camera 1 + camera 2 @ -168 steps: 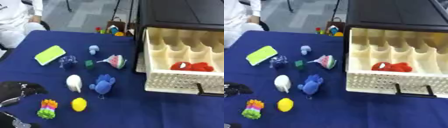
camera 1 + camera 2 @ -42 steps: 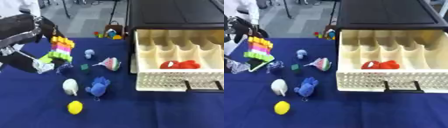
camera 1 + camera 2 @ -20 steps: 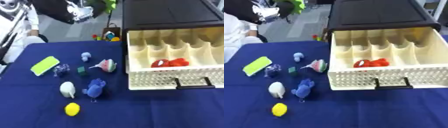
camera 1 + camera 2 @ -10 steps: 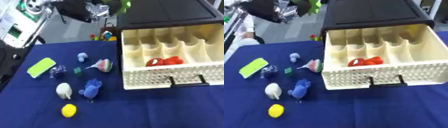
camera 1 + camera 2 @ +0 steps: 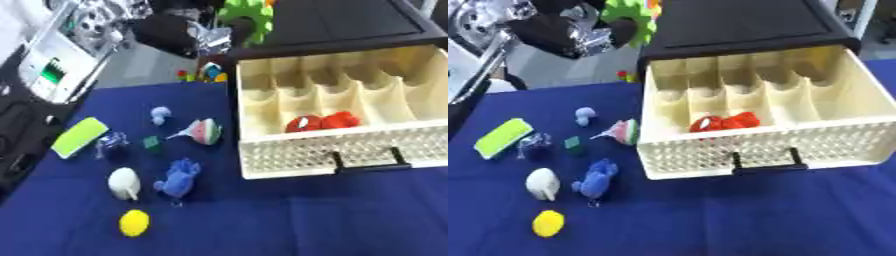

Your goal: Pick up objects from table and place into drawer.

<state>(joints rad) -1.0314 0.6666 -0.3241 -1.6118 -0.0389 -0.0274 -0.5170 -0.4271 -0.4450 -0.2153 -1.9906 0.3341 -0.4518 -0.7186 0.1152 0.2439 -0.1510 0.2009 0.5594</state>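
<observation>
Above the open drawer's (image 5: 745,145) back-left corner, the left hand (image 5: 566,32) grips what looks like a green spiky toy (image 5: 629,20), well clear of the blue table (image 5: 710,220).

You're looking at a table under a dark blue cloth (image 5: 289,220) that fills the lower frame. Beyond its far edge, a grey floor (image 5: 153,70). Far left, a white box with a green patch (image 5: 51,72), tilted. Small bright-coloured bits (image 5: 203,74) sit on the floor just past the cloth's far edge. Light is even, without hard shadows.
</observation>
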